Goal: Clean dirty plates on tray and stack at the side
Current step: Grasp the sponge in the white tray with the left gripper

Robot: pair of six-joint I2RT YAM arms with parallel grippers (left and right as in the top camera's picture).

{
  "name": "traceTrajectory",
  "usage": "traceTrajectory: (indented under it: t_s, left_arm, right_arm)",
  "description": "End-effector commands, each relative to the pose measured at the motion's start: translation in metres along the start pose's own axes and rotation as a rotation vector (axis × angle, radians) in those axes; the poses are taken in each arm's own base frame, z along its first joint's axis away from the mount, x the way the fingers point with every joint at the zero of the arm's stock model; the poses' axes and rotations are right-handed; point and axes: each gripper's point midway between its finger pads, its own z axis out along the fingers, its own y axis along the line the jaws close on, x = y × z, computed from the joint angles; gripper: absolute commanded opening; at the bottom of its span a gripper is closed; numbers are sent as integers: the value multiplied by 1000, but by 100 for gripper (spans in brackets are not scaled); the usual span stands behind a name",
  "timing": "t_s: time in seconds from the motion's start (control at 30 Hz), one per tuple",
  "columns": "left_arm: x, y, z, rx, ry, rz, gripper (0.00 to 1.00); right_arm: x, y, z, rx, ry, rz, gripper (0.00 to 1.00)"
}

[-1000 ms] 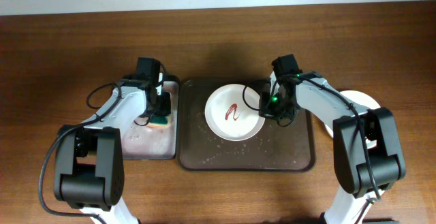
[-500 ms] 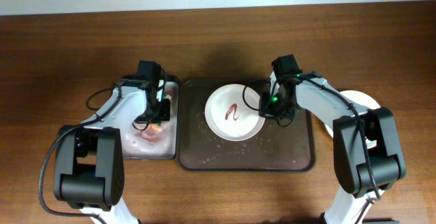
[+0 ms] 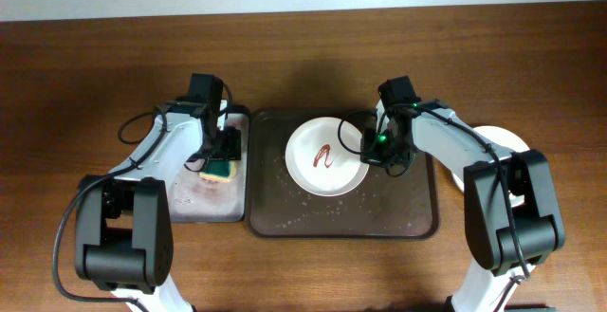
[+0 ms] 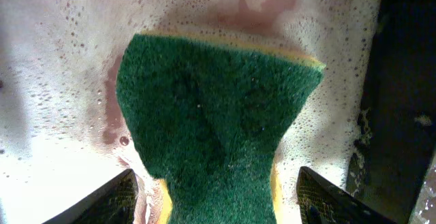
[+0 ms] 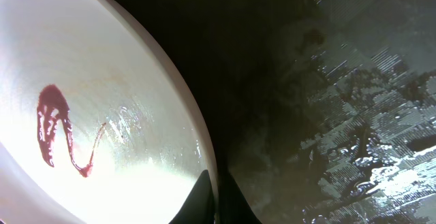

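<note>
Half a second ago the left gripper (image 4: 216, 199) sat lower in the whitish basin (image 3: 194, 201) and covered the sponge (image 3: 221, 171). Now it has pulled back toward the far end, and the green-topped, yellow-sided sponge shows again. The right arm has not moved. The basin lies just left of the tray (image 3: 398, 215) and holds pinkish, foamy water; the sponge rests in it at the side nearest the tray. In the left wrist view the fingers (image 4: 117, 198) stand wide apart on either side of the sponge, with a gap at each side, gripping nothing. The dark brown tray is wet and holds one white plate with a red sauce squiggle (image 3: 325, 156), left of its centre. The right gripper (image 5: 216, 200) is pinched closed on that plate's right rim. A clean white plate (image 3: 507, 141) lies on the tabletop (image 3: 303, 56) just right of the tray, partly hidden by the right arm.
</note>
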Motion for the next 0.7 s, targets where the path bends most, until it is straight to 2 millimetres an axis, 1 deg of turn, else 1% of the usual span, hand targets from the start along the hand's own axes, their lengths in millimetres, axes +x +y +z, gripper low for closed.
traceTrajectory:
  t_s: [0.0,0.1,0.2,0.3,0.37,0.43,0.47,0.5,0.57,0.63,0.67]
  left_arm:
    - [-10,0,0,3,-27,0,65]
    - [-9,0,1,4,-25,0,62]
    - [-5,-1,2,10,-11,-2,55]
    - [3,0,7,7,10,-3,54]
    - [6,0,9,7,17,-2,44]
    - [6,0,9,7,17,-2,29]
    - [6,-1,9,10,18,-2,17]
    - [8,-3,9,26,24,-2,11]
    - [13,-4,12,30,39,-2,7]
    - [20,-3,16,28,55,-1,1]
    - [23,-3,17,27,62,-1,0]
  right_arm:
    - [6,-6,5,35,15,10,4]
    - [6,-6,5,35,15,10,4]
    - [6,-6,5,35,16,10,4]
    - [6,-6,5,35,16,10,4]
    - [6,-7,5,36,18,11,4]
    - [6,-7,5,36,18,11,4]
    - [6,-7,5,36,18,11,4]
    - [6,-7,5,36,18,11,4]
    - [7,-7,5,36,19,11,4]
    - [7,-7,5,37,22,12,4]
    - [7,-7,5,37,22,12,4]
